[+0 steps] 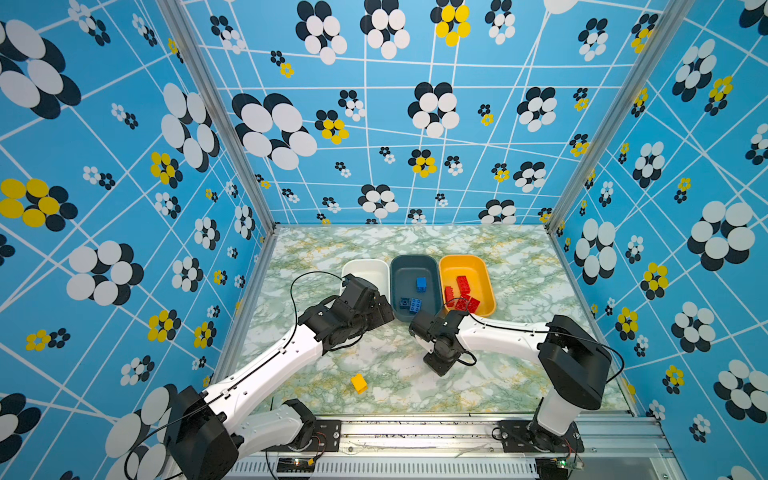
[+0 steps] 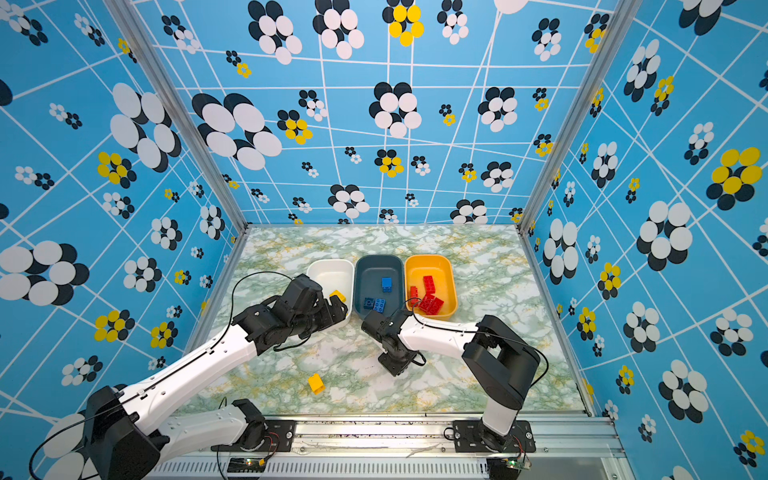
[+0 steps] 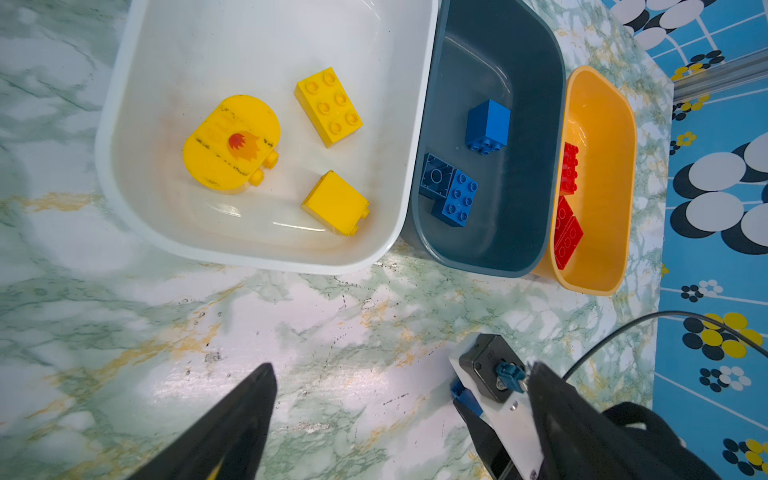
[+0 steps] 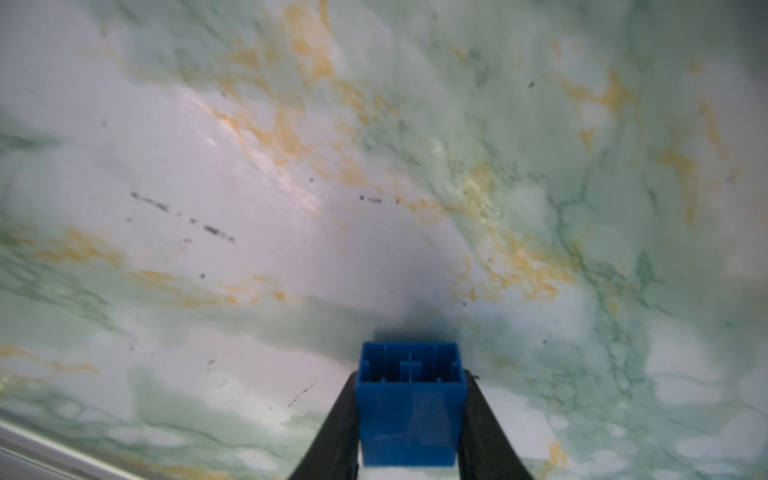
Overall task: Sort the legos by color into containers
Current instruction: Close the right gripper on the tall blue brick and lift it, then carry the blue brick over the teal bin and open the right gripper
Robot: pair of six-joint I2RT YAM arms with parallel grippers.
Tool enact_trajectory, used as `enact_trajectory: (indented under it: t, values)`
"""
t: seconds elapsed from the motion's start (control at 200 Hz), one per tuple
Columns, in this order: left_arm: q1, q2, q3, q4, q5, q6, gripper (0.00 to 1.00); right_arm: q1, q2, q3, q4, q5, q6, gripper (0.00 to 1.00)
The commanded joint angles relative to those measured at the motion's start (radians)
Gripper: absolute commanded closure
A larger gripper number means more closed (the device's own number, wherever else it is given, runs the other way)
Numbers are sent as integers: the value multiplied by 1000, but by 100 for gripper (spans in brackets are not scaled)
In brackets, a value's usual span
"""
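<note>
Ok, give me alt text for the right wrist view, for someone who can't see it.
A blue brick, hollow underside toward the camera, sits clamped between the two black fingers of the right gripper. Behind it is a blurred green-and-white marble tabletop with yellow veins.

Tabletop (image 1: 316,249): glossy marble-print sheet, white with green and ochre veining; dark scuff marks (image 4: 212,228) show in the right wrist view.
Walls (image 1: 415,124): three, blue, with white lines and black, white and yellow flower motifs.
Corner posts (image 1: 217,114): two, aluminium.
Front rail (image 1: 415,436): aluminium, with a slotted duct (image 1: 395,469) beside it.
</note>
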State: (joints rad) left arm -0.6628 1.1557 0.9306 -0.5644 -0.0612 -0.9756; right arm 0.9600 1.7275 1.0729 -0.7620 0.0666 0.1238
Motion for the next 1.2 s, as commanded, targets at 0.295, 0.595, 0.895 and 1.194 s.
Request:
enact_trajectory:
  t: [0.295, 0.595, 0.895, 1.194]
  values:
    - [6, -108, -67, -78, -49, -20, 3, -68, -86, 312, -136, 8, 63, 74]
    - [5, -180, -106, -133, -65, -32, 2, -190, 23, 516, -150, -20, 45, 75]
    - [-4, -230, -147, -163, -77, -52, 1, -252, 161, 614, -112, -15, 46, 75]
    - [-18, -238, -162, -173, -80, -60, 0, -262, 306, 708, -106, -8, 47, 76]
